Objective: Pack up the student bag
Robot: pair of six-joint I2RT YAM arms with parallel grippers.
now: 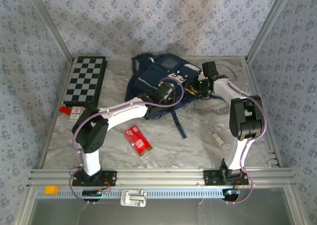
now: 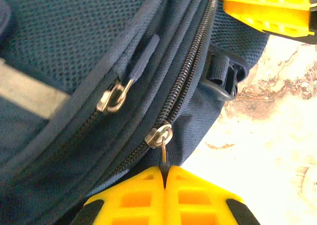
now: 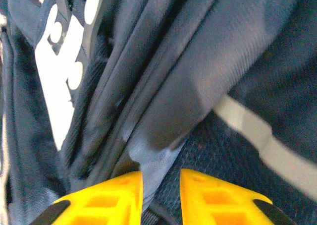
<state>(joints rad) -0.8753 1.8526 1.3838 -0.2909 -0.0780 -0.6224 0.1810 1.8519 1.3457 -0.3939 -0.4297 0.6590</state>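
- The large navy blue fabric student bag (image 1: 148, 79) lies at the back middle of the marbled grey table (image 1: 198, 136), with both arms reaching onto it; the left gripper (image 2: 164, 171) has its yellow jaws pressed fully together on the thin metal zip pull (image 2: 164, 155) that hangs from the silver slider (image 2: 158, 135); it grips only the tab's tip, so a tug off the line of the zip teeth could let the tab slip free.
- The right gripper (image 3: 161, 178) has its jaws a little apart with the bag's fabric only beneath them, not pinched; without a hold there, the whole bag may drag along instead of the zip running.
- In the left wrist view, one yellow finger (image 2: 267, 9) of the right gripper sits near the zip line; drawing the slider that way risks a knock between the two.
- A second silver slider (image 2: 115, 97) sits just beside the first; bunched fabric there could jam the teeth.
- The red rectangular box (image 1: 137, 140) lies well apart on the table, not yet packed; a dragged bag could push it.
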